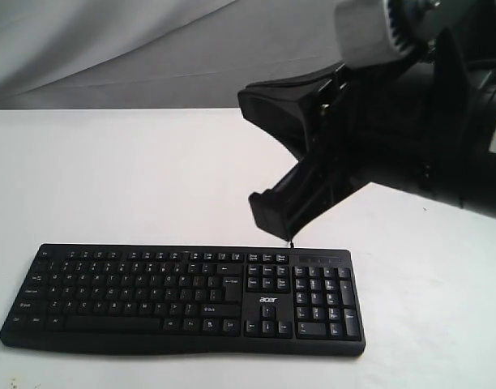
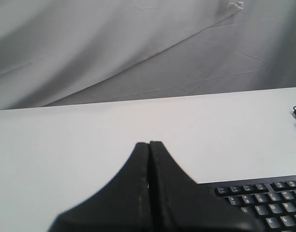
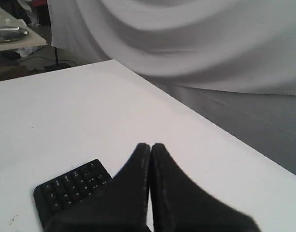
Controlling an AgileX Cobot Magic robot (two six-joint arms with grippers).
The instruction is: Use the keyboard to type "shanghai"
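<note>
The left gripper (image 2: 149,145) is clenched and empty, near the keyboard (image 2: 264,203). The right gripper (image 3: 151,146) is likewise clenched, holding nothing.

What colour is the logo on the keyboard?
White: the acer logo stands out against the black keyboard. The exterior view shows it best.

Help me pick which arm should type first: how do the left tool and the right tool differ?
The right tool shows in the exterior view, raised over the number-pad end of the keyboard. The left tool is outside that view. The left tool's camera sees rows of keys close beside it, while the right tool's camera sees only one corner of the keyboard. Shared: both are black, shut and hold nothing.
</note>
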